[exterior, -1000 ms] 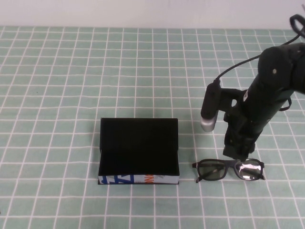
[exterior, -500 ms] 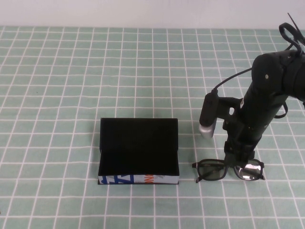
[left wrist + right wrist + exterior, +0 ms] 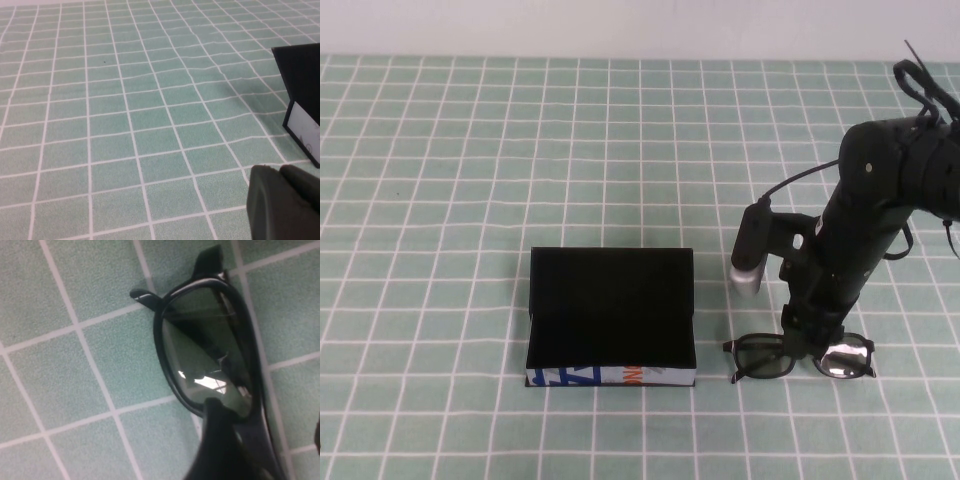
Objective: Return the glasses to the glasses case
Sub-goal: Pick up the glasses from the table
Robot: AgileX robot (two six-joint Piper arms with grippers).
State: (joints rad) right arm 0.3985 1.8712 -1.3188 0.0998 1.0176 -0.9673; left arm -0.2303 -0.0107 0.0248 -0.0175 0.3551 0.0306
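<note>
1. The right gripper [image 3: 812, 338] is down at the bridge of the glasses [image 3: 800, 358], toward the bench's near right corner. In the right wrist view 1 dark finger [image 3: 225, 445] lies against the frame by a lens; its partner barely shows at the frame's edge, but the jaws are part open and do not grip yet.
2. The glasses [image 3: 210, 345] lie flat on the bench [image 3: 470, 180], lenses facing up, just right of the glasses case [image 3: 611, 317] and apart from it.
3. The right wrist view shows the greenish tint and a bright glare on 1 lens; the high view shows both lenses, but the gripper hides the bridge.
4. The glasses case stands open near the middle of the bench's near edge, its flap lid up behind a black interior.
5. Its white front strip carries blue and orange print, too small to read.
6. The left wrist view shows 1 end of the glasses case [image 3: 302, 85] with a white panel; nothing readable there.
7. The left gripper [image 3: 285, 202] shows only as a dark tip above the bench; its jaws are shut on nothing. It is outside the high view.
</note>
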